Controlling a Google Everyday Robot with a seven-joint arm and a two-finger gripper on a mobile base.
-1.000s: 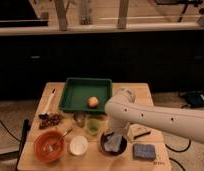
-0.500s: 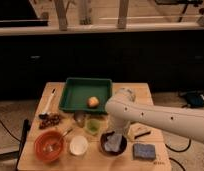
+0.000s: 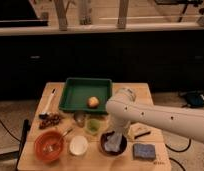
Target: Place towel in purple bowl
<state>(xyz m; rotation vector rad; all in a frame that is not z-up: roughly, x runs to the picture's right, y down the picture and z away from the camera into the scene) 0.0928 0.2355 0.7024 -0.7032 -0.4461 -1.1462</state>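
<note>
A dark purple bowl (image 3: pixel 106 147) stands near the front edge of the wooden table (image 3: pixel 135 90). A pale grey towel (image 3: pixel 113 142) lies in the bowl. My white arm comes in from the right, and the gripper (image 3: pixel 116 131) hangs right above the bowl and the towel. The arm's bulk hides most of the gripper.
A green tray (image 3: pixel 77 92) with a round orange fruit (image 3: pixel 93 102) sits at the back. An orange bowl (image 3: pixel 49 144), a white cup (image 3: pixel 78 145), a green cup (image 3: pixel 93 125), a metal cup (image 3: pixel 80 118), a blue sponge (image 3: pixel 144 151), a spoon (image 3: pixel 49 102) and a brown snack pile (image 3: pixel 51 120) surround the purple bowl.
</note>
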